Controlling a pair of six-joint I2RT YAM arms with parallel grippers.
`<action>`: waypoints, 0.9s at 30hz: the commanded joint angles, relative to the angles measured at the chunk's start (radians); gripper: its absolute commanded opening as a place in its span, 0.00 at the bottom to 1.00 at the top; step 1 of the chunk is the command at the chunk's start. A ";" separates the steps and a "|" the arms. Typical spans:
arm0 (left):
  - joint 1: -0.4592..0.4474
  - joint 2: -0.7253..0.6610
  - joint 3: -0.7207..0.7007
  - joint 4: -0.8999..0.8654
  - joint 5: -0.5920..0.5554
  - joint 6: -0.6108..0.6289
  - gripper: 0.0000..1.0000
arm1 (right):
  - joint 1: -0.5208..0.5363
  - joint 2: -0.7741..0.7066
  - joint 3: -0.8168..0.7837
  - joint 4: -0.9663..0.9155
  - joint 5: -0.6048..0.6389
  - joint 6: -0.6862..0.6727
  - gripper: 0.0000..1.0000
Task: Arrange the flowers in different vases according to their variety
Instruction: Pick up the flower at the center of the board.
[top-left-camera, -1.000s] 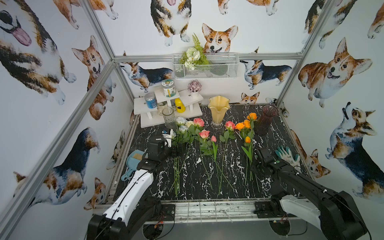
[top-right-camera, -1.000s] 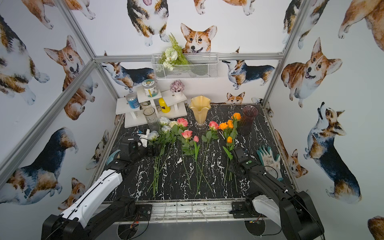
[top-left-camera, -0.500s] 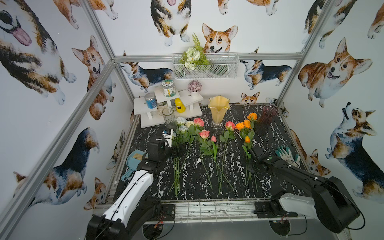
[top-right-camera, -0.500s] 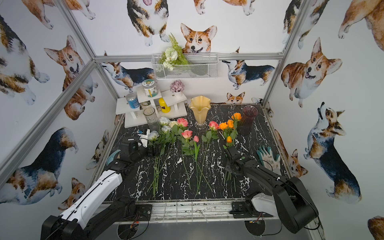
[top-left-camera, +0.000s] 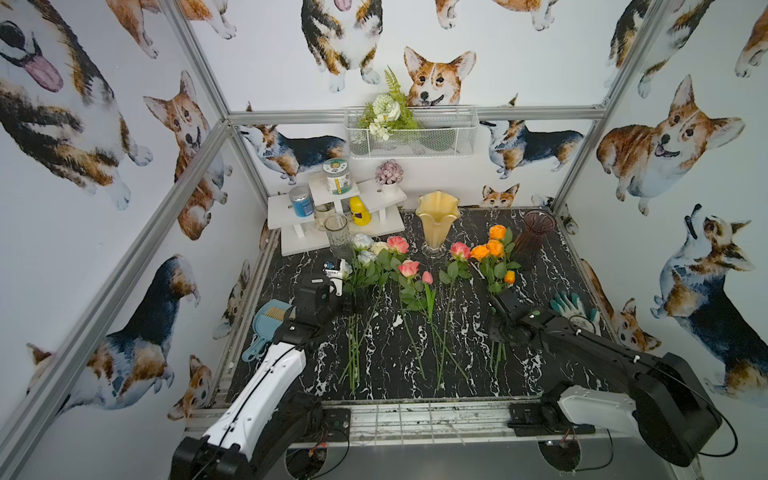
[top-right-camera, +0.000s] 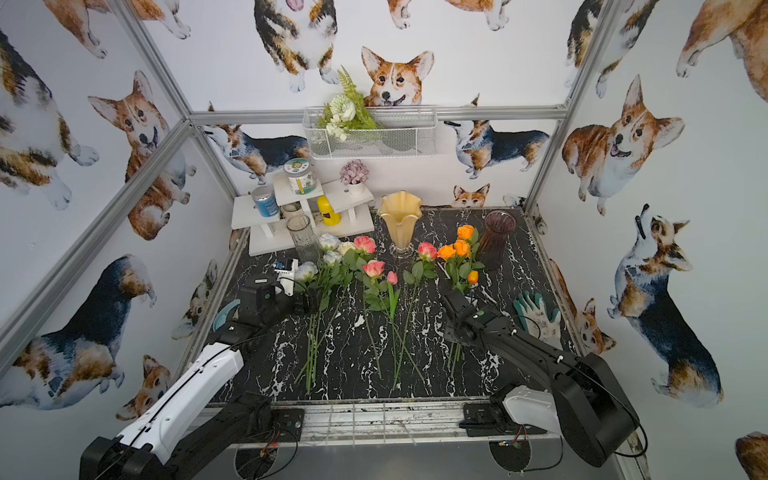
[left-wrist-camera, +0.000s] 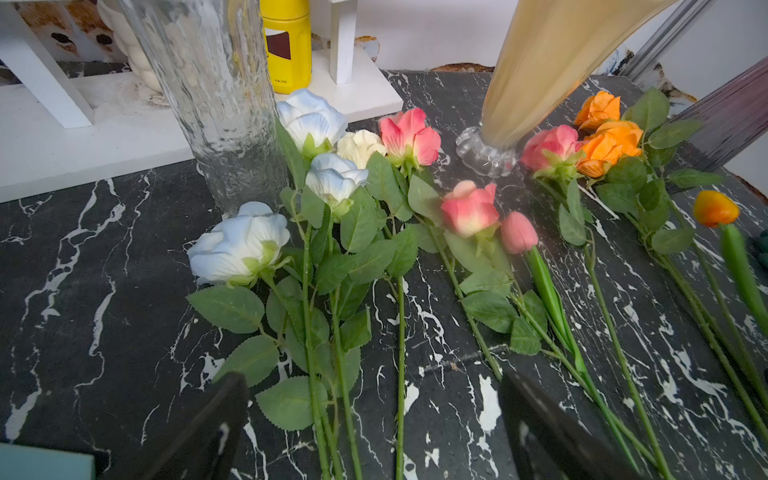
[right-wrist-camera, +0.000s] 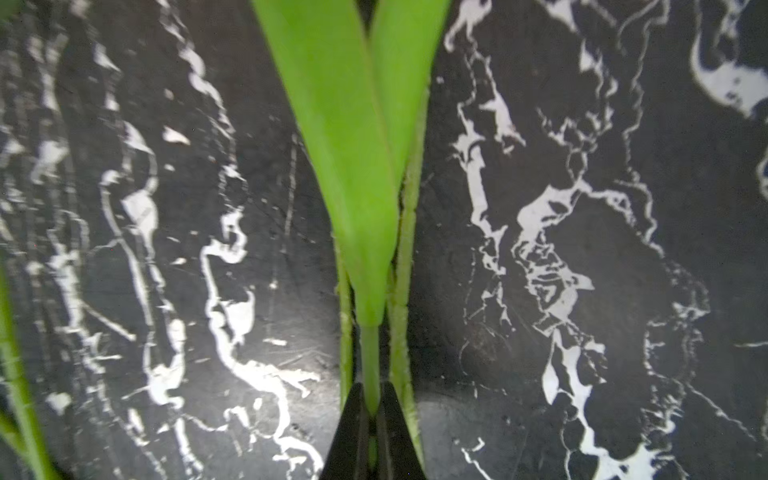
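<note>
The flowers lie in rows on the black marble table: white roses (top-left-camera: 365, 249), pink roses (top-left-camera: 409, 268) and orange roses (top-left-camera: 494, 247), with an orange tulip bud (top-left-camera: 509, 276) beside them. The vases stand behind them: clear glass (top-left-camera: 338, 237), creamy-yellow with a wavy rim (top-left-camera: 437, 222), and dark purple (top-left-camera: 534, 237). My right gripper (right-wrist-camera: 372, 399) is low on the table, shut on a smooth tulip stem (right-wrist-camera: 370, 357), with a rose stem on either side. My left gripper (left-wrist-camera: 374, 386) hangs open over the white rose stems (left-wrist-camera: 332, 374), touching nothing.
A white stepped shelf (top-left-camera: 374, 226) holding jars and a yellow bottle (top-left-camera: 358, 211) stands at the back left. A wire basket (top-left-camera: 436, 137) with a fern bouquet hangs on the back wall. A gardening glove (top-left-camera: 571, 307) lies right of my right arm and a blue dustpan (top-left-camera: 268, 320) left of my left arm.
My right gripper has moved in over the orange flowers' stems and closed on the tulip stem. The left arm has stayed put, open.
</note>
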 joint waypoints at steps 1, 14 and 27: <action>0.000 0.003 0.005 -0.003 -0.003 0.010 0.99 | 0.026 -0.024 0.055 -0.089 0.076 0.022 0.00; 0.000 0.038 0.023 -0.016 0.014 -0.023 1.00 | 0.197 -0.119 0.347 -0.151 0.419 -0.089 0.00; -0.001 0.093 0.043 -0.025 0.045 -0.028 1.00 | 0.000 -0.069 0.511 0.474 0.641 -0.719 0.00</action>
